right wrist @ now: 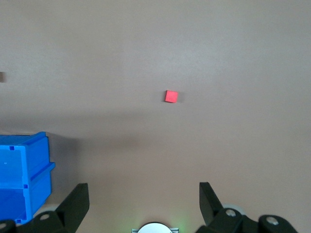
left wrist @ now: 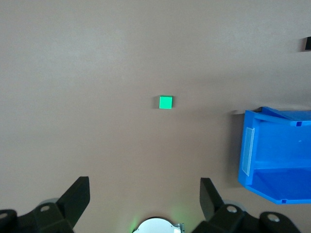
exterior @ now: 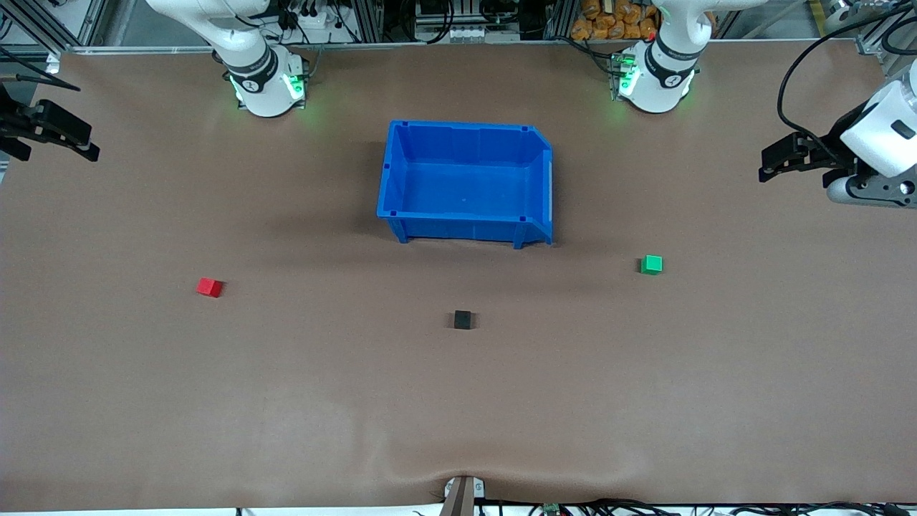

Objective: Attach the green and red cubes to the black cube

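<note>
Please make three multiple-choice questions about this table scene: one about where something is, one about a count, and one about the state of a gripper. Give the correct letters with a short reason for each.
1. Which cube lies nearest to the front camera?
A. red cube
B. green cube
C. black cube

2. How many small cubes are on the table?
A. two
B. three
C. four

3. In what state is the left gripper?
A. open and empty
B. shut on a cube
C. resting in the bin

Answers:
1. C: the black cube sits lower in the front view than the red cube and the green cube.
2. B: only these three lie on the table, none in the blue bin.
3. A: the left gripper shows spread fingers with nothing between them.
</note>
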